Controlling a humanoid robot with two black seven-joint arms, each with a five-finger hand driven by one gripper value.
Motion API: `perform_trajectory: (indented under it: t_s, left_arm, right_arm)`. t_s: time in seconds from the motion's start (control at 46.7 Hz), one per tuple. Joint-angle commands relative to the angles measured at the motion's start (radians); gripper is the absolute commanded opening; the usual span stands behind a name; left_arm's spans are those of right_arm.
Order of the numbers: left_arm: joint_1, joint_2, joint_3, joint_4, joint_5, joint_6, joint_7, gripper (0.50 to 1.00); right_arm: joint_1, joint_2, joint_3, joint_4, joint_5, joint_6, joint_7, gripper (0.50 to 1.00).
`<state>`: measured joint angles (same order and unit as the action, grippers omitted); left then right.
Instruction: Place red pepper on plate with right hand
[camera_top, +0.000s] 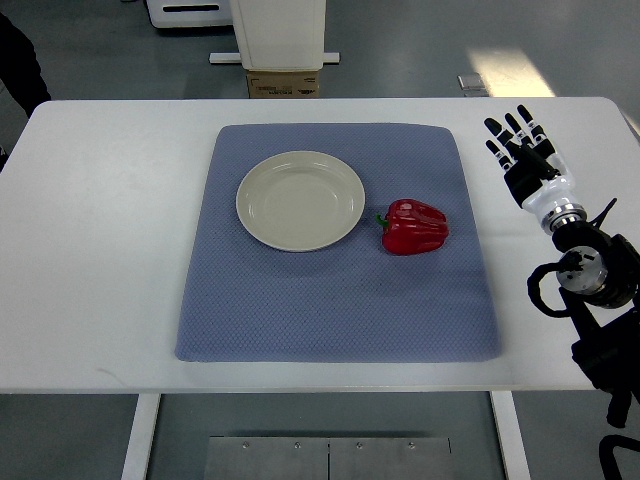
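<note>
A red pepper (413, 227) with a green stem lies on its side on the blue mat (335, 310), just right of the plate. The cream plate (300, 200) sits empty on the mat's upper middle. My right hand (520, 150) hovers over the white table to the right of the mat, fingers spread and pointing away, holding nothing. It is well apart from the pepper, about a hand's width to its right and slightly farther back. The left arm is out of view.
The white table (100, 250) carries the mat. Beyond its far edge stand a white machine base with a cardboard box (284, 85). A dark shape shows at the upper left edge (18, 65). The right arm's black joints and cables (590, 290) hang over the table's right side.
</note>
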<state>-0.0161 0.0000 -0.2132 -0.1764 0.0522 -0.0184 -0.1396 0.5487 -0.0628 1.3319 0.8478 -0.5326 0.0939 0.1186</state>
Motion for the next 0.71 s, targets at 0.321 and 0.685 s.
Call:
perform_trajectory:
  t_s: [0.321,0.685]
  left_arm:
    - [0.001,0.0,0.0,0.0,0.0,0.0,0.0,1.0]
    - [0.001,0.0,0.0,0.0,0.0,0.0,0.0,1.0]
  right_arm:
    - [-0.007,0.001,0.0,0.004,0.125,0.001,0.001,1.0]
    - [-0.006,-0.043,-0.077,0.014,0.122,0.073,0.001,1.0]
